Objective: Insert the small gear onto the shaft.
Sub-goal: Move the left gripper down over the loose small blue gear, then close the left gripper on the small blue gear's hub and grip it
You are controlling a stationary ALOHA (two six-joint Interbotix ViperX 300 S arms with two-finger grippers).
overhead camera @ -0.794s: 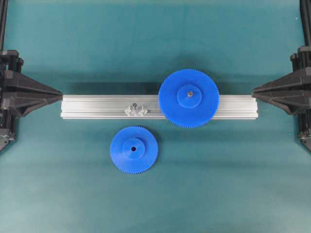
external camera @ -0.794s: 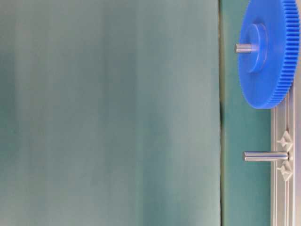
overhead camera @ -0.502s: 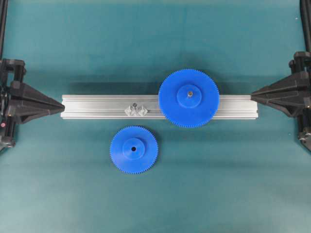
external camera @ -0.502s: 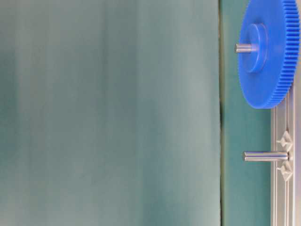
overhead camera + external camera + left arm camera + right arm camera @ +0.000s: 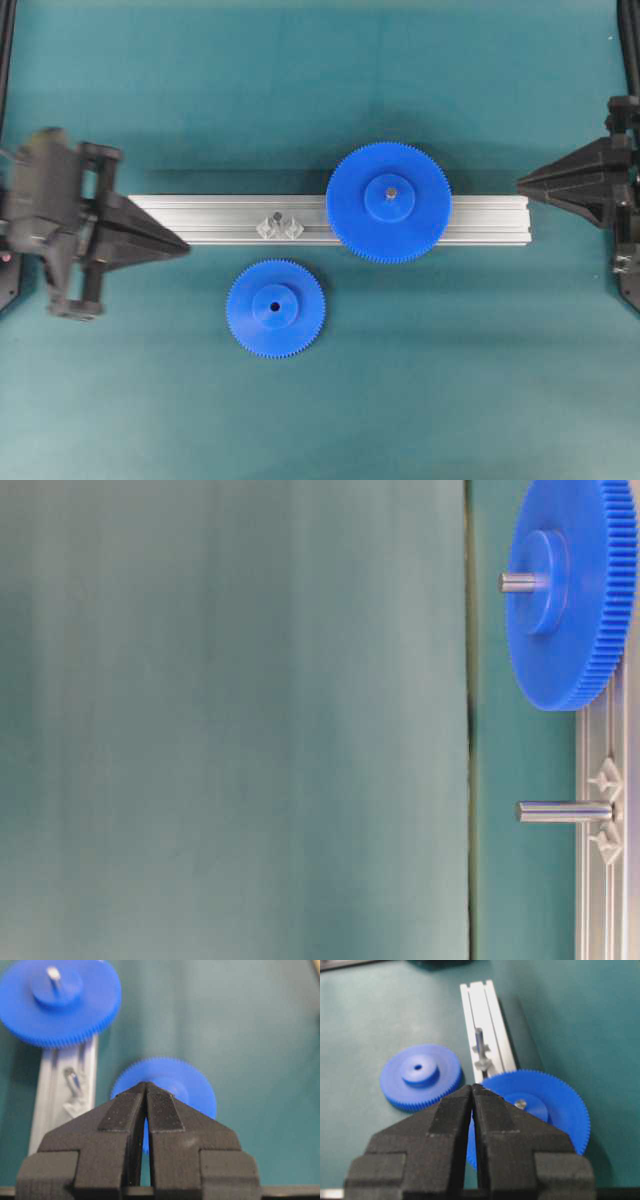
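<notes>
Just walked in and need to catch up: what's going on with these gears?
Nothing is held yet. The small gear lies flat on the mat, in front of the rail. The shaft stands bare on that rail, beside the large gear already on its own pin. The left end effector is shut, pointing toward the shaft end of the rail. The right end effector, also shut, sits at the rail's far end.

You look straight down on the aluminium rail (image 5: 330,220) from overhead. Your table-level view, turned sideways, sits close beside that rail (image 5: 600,880). Each wrist camera peers along the rail from opposite ends; all views share it.
</notes>
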